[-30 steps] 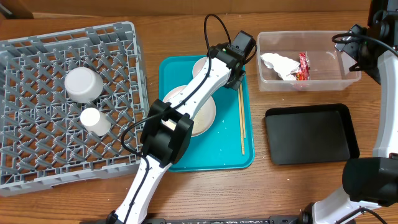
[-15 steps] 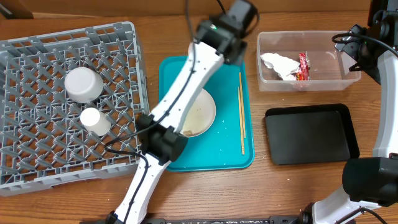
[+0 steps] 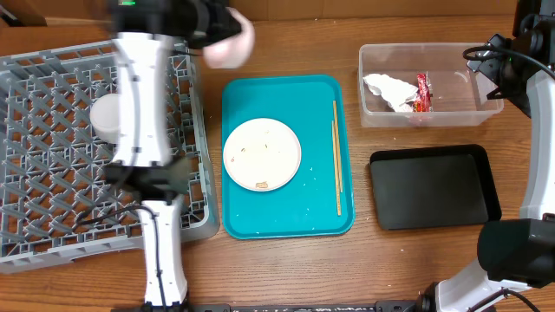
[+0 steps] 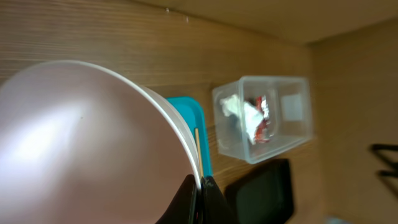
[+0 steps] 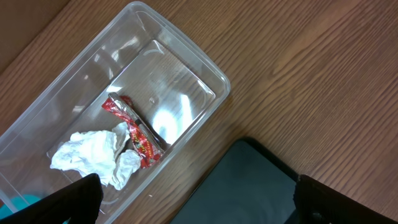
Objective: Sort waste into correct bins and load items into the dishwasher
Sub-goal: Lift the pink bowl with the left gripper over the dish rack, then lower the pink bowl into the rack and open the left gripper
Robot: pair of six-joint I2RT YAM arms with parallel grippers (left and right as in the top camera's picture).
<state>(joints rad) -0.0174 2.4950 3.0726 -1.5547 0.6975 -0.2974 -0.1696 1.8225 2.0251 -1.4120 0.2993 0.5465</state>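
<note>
Bowl (image 3: 234, 42) lifted off tray (image 3: 314, 204), nearer rack (image 3: 52, 204)

I saw a whitish-pink bowl (image 3: 230, 42) up in the air at 12 o'clock, blurred, near the far corner of the grey dish rack (image 3: 52, 217). The rack lay at 9 o'clock and held a grey-white bowl (image 3: 100, 117), partly hidden. The round plate (image 3: 262, 154) lay flat in the middle, with some crumbs (image 3: 260, 184) on it. The chopsticks (image 3: 336, 156) lay together at its 3 o'clock. The clear tub (image 3: 473, 82) at 2 o'clock held the crumpled napkin (image 3: 388, 91) and the red wrapper (image 3: 422, 92). The black tray (image 3: 434, 186) lay at 4 o'clock.
</note>
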